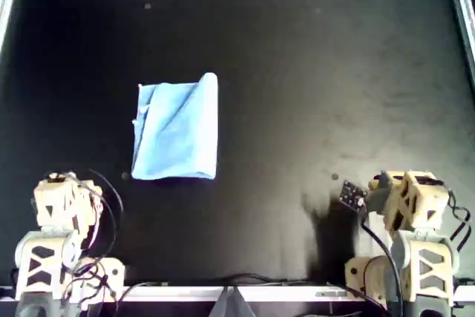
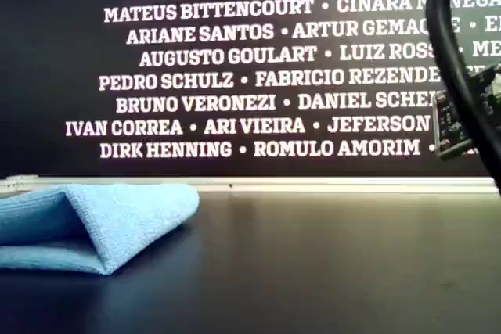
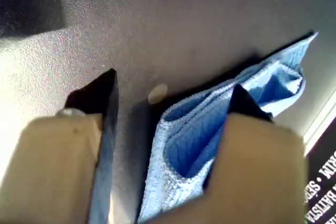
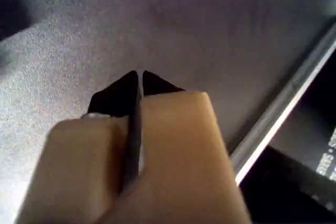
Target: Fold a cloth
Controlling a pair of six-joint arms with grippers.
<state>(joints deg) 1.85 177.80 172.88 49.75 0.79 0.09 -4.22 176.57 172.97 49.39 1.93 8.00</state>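
in the overhead view the folded cloth [image 1: 177, 129] lay on the black table [image 1: 312, 72], left of centre, well apart from the left gripper [image 1: 63, 202] below it and far from the right gripper [image 1: 404, 198]; its long axis ran up-down. in the exterior view it was cut off at the left edge. the left wrist view showed jaws spread, empty (cloth partly hidden by one finger). the right wrist view showed jaws pressed together.

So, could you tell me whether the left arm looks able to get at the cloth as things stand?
Probably yes. The left gripper is open and empty, the folded cloth lies just ahead of it, and only bare black table shows between them.
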